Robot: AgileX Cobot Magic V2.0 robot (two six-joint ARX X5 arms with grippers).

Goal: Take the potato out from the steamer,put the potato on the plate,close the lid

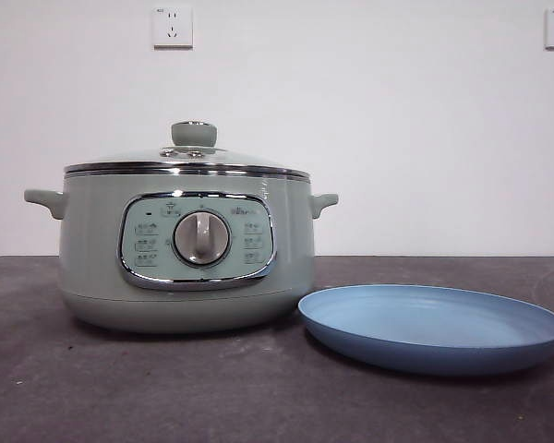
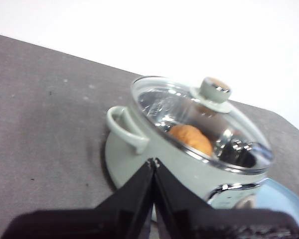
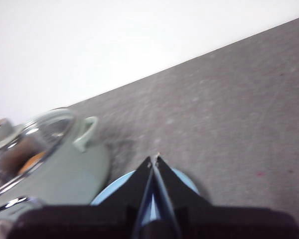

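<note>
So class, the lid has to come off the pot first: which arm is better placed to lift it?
Left, probably. The left gripper, jaws shut, points at the pot with the lid and its knob close ahead. The right gripper points toward the plate instead.

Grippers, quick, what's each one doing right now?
Left gripper: closed, holding nothing, short of the steamer.
Right gripper: closed, holding nothing, short of the plate.

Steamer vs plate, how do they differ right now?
The steamer is tall, deep and sage green; the plate is low, shallow and light blue. The steamer is covered by its glass lid with the potato inside; the plate is open and holds nothing. Both are round and sit side by side on the dark table.
</note>
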